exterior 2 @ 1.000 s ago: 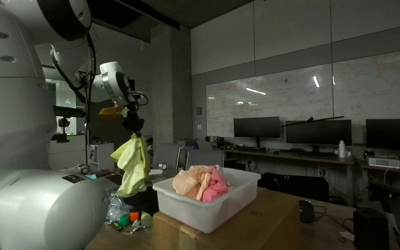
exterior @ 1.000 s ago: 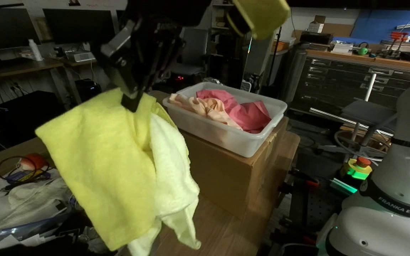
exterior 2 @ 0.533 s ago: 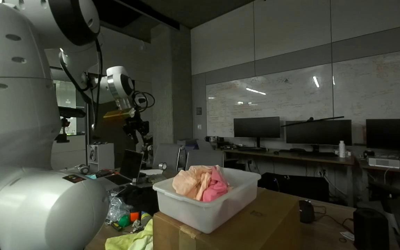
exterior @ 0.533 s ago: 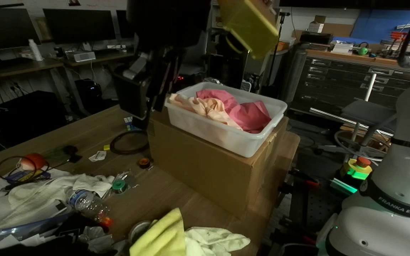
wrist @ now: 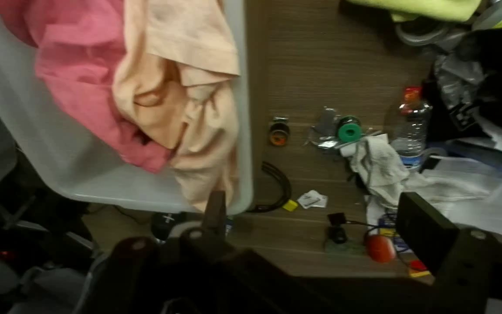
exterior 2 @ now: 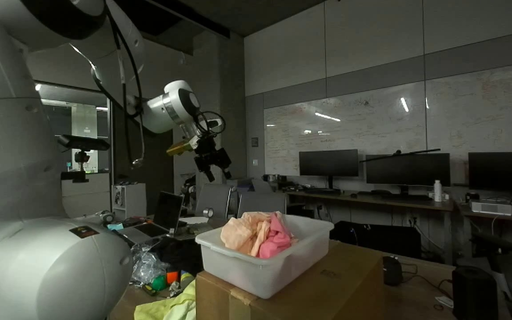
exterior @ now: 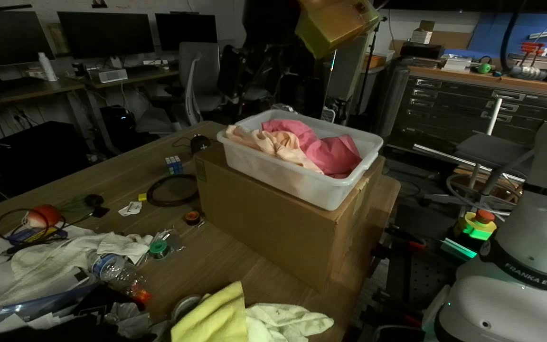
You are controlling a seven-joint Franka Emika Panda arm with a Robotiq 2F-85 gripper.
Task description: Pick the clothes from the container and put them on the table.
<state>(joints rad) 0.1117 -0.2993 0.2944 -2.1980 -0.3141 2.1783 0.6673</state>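
Note:
A white plastic container [exterior: 278,178] holds a peach garment [exterior: 283,147] and a pink garment [exterior: 335,156]; both also show in the wrist view, peach [wrist: 203,113] beside pink [wrist: 81,65]. A yellow cloth [exterior: 216,316] and a pale yellow-green cloth part [exterior: 285,320] lie on the table [exterior: 240,270] at the bottom of an exterior view, partly cut off; whether they are one piece I cannot tell. My gripper [exterior 2: 220,176] hangs in the air above and behind the container. In the wrist view my gripper [wrist: 314,209] stands wide open with nothing between its fingers, one finger overlapping the container's corner.
The container sits on a cardboard box [exterior: 268,223]. Around it on the table are a cable coil [exterior: 173,190], a puzzle cube [exterior: 174,165], tape rolls, a plastic bottle [exterior: 119,273] and a white cloth [exterior: 69,256]. A laptop [exterior 2: 167,213] and chairs stand farther back.
The yellow cloth hung from my gripper a second ago; it has been let go and now lies on the table. My gripper has opened and swung toward the container side.

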